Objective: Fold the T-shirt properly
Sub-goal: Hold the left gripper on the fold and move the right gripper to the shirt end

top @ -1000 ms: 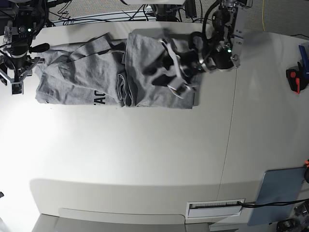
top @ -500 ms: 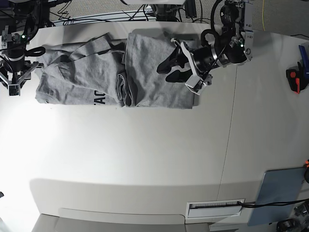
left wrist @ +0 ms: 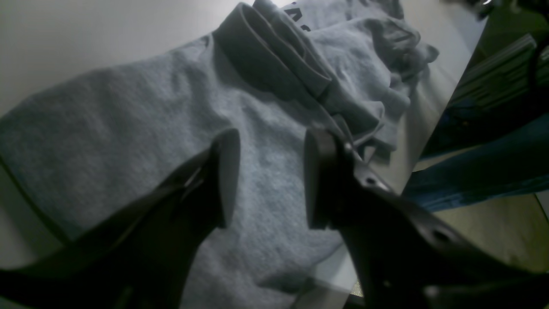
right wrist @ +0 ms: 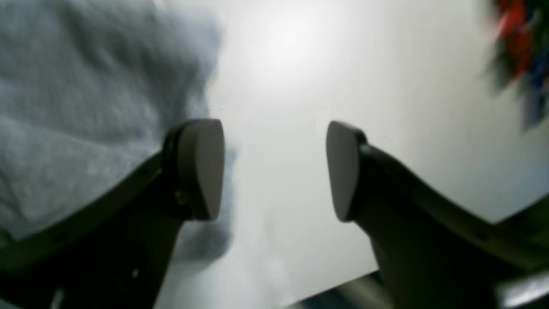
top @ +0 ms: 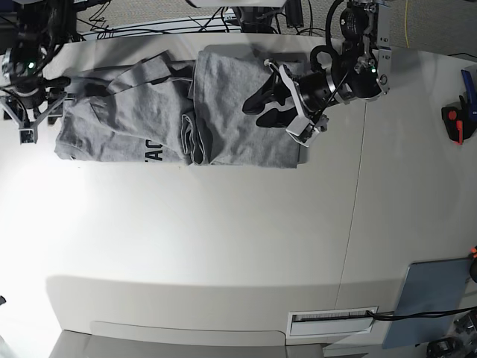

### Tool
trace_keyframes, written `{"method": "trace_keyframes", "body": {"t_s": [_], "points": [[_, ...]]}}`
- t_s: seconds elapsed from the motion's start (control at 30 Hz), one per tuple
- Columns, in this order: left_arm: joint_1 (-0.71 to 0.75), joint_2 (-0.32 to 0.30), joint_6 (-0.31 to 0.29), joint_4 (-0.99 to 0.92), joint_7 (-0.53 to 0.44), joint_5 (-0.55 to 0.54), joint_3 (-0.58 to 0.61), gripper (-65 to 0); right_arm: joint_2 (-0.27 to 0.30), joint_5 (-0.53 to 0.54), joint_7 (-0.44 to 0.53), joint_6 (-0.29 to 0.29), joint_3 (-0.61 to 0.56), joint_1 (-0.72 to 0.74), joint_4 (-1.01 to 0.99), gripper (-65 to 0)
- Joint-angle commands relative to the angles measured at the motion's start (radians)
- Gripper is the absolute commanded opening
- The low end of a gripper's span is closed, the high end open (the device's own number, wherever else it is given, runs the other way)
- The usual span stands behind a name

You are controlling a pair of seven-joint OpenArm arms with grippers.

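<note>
The heather-grey T-shirt (top: 141, 119) lies along the far side of the white table (top: 223, 239), its right half folded over in a flat panel (top: 238, 112). Black letters (top: 154, 151) show at its front edge. My left gripper (top: 253, 112) is open and empty, hovering over the folded panel. In the left wrist view the gripper (left wrist: 270, 180) is open above grey cloth (left wrist: 128, 120). My right gripper (top: 37, 123) is open at the shirt's left edge. In the right wrist view the gripper (right wrist: 272, 169) is open over bare table, with the shirt (right wrist: 64, 107) beside its left finger (right wrist: 201, 167).
A red-and-black tool (top: 455, 123) and a blue item (top: 469, 82) lie at the table's right edge. A blue-grey pad (top: 432, 302) sits at the front right, beside a white labelled slot (top: 332, 322). Cables (top: 149, 26) run behind the table.
My left gripper shifted slightly to the right above the folded panel, then stayed nearly still. My right arm moved down and slightly right, toward the shirt's left edge.
</note>
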Motion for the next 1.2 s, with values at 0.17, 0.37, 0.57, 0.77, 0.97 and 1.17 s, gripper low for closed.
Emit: {"method": "trace_keyframes", "body": {"t_s": [0.17,0.37,0.57,0.77,0.97,1.17], "points": [[-0.004,0.002,-0.009,0.017,-0.023,-0.025,-0.002,-39.2,0.020,0.116,-0.065,0.047,0.006,0.153,-0.150,-28.4],[-0.004,0.002,-0.009,0.017,-0.023,-0.024,-0.002,-39.2,0.020,0.159,-0.069,0.065,0.006,0.193,-0.251,-28.4],[-0.004,0.002,-0.009,0.017,-0.023,-0.024,-0.002,-39.2,0.020,0.225,-0.079,0.128,0.006,0.207,-0.336,-28.4],[-0.004,0.002,-0.009,0.017,-0.023,-0.024,-0.002,-39.2,0.020,0.339,-0.130,0.203,0.006,0.207,-0.337,-30.8],[-0.004,0.002,-0.009,0.017,-0.023,-0.024,-0.002,-39.2,0.020,0.338,-0.130,0.203,0.006,0.207,-0.338,-53.7],[-0.004,0.002,-0.009,0.017,-0.023,-0.023,-0.002,-39.2,0.021,0.338,-0.080,0.203,0.006,0.207,-0.335,-65.0]]}}
